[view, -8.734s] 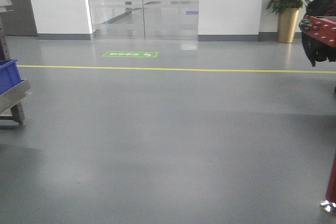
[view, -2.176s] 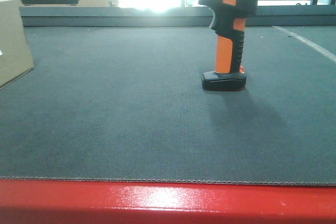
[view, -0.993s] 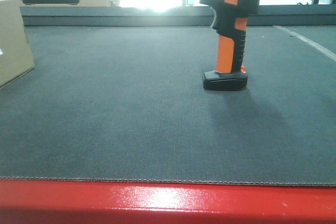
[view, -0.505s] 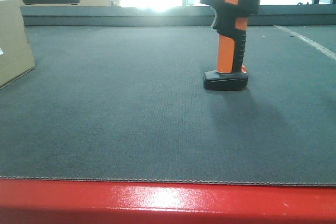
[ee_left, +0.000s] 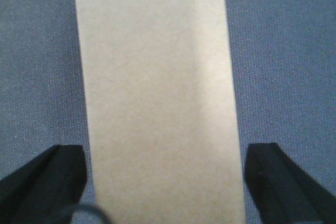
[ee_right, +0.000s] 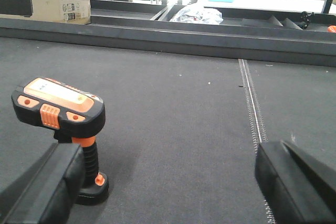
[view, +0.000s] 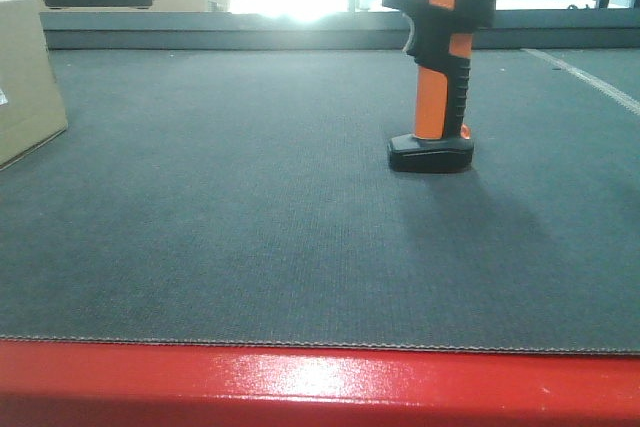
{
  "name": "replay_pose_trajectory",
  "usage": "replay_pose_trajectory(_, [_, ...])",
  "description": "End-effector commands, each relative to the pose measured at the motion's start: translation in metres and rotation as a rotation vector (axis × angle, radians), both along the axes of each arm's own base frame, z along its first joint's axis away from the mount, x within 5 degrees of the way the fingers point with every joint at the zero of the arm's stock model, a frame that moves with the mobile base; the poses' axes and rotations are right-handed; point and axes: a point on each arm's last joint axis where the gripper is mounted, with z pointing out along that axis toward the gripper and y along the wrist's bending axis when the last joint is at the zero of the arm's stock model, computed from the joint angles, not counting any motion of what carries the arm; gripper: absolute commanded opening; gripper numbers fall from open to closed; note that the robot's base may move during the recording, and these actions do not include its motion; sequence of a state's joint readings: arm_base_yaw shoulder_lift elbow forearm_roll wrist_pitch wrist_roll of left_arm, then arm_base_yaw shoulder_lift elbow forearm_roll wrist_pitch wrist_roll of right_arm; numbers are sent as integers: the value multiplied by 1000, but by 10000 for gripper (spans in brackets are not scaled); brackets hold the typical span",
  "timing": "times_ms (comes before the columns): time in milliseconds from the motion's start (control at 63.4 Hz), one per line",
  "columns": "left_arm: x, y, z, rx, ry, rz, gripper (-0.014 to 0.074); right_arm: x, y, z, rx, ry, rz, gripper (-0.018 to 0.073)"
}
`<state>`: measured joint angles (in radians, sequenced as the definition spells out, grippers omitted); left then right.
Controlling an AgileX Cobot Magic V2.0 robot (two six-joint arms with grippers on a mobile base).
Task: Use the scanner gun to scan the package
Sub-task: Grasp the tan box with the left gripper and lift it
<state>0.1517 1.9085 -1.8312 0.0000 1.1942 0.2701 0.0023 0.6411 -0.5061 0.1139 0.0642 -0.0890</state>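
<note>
L pincer [ee_left: 164, 153] wide, straddling the package [ee_left: 157, 77] lying on the tabletop [view: 250, 227]. R pincer [ee_right: 168, 156] wide too, scanner gun [ee_right: 60, 114] upright nearby. Box prob light, stiff, smooth: I'd pinch its long edges. Gun looks top-heavy; I'd take the handle.

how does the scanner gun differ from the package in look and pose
The scanner gun is black and orange, pistol-shaped; the package is a plain brown cardboard box. The scanner gun stands upright on its base; the package sits far left in the front view, cut off. The open left gripper straddles the package; the scanner gun stands off-centre ahead of the open right gripper. Both rest on the dark surface, ungripped.
</note>
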Motion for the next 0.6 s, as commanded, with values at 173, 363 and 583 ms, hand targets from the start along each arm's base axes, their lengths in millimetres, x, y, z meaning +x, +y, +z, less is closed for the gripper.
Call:
replay_pose_trajectory(173, [-2, 1, 1, -18, 17, 26, 34, 1, 0, 3, -7, -16, -2, 559])
replay_pose_trajectory(363, [-4, -2, 7, -42, 0, 25, -111, 1, 0, 3, -7, -16, -2, 559])
replay_pose_trajectory(583, [-32, -20, 61, -184, -155, 5, -111, 1, 0, 3, -7, -16, -2, 559])
